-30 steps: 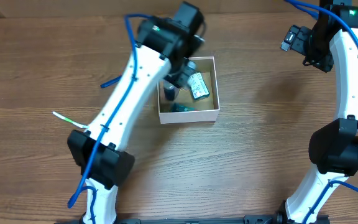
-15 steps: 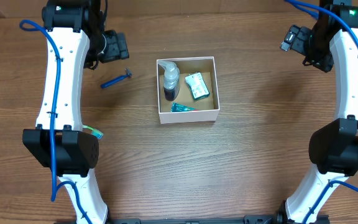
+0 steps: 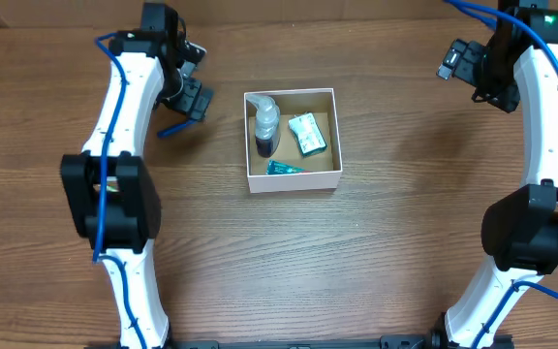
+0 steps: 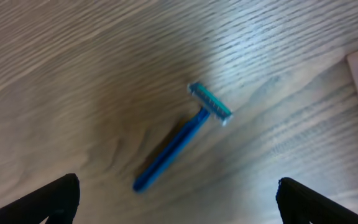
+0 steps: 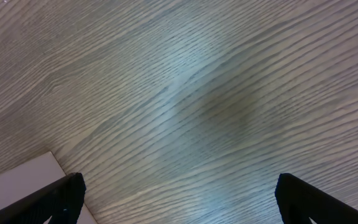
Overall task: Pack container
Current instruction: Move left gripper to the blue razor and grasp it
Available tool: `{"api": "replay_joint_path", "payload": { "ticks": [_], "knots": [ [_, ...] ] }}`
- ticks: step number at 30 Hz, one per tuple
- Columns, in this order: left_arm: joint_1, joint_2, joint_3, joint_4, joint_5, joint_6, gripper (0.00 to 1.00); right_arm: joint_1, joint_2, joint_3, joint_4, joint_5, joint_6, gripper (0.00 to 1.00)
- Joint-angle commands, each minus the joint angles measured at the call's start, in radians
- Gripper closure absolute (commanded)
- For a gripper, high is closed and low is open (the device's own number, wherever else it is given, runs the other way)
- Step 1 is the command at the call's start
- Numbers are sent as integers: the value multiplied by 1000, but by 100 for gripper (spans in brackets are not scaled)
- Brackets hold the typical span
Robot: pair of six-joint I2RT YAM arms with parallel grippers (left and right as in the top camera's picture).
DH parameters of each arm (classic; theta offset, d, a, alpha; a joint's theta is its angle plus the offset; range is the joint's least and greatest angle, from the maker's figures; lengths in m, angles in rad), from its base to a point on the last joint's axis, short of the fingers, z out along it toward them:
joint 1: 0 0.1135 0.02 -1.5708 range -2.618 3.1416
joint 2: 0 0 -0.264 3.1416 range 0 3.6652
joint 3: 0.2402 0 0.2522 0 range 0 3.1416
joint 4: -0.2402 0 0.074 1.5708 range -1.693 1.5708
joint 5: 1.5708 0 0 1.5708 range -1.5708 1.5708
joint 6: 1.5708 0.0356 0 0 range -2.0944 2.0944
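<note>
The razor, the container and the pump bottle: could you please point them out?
razor (image 4: 180, 139), left wrist view, blue handle.
container (image 3: 298, 181), overhead view, front white wall.
pump bottle (image 3: 264, 128), overhead view, its middle.

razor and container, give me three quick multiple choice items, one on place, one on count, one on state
1. Where does the razor lie? A) in the container B) on the table under the left end effector C) on a shelf
2. How many things lie in the container? A) one B) five C) three
3. The left end effector is A) open, empty B) shut on the razor C) shut on a cloth

B: left wrist view shows it on bare wood.
C: bottle, packet, teal piece.
A: fingers spread wide, nothing between.
</note>
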Motion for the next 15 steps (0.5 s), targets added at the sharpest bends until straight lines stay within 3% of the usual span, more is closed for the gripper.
{"api": "replay_joint_path", "payload": {
  "ticks": [1, 11, 15],
  "knots": [
    [5, 76, -7, 37, 43, 127, 2, 5, -34, 19, 3, 7, 8, 0],
    [14, 169, -8, 122, 28, 138, 0, 5, -34, 19, 3, 7, 8, 0],
    [40, 202, -11, 115, 29, 138, 6, 5, -34, 19, 3, 7, 8, 0]
  ]
}}
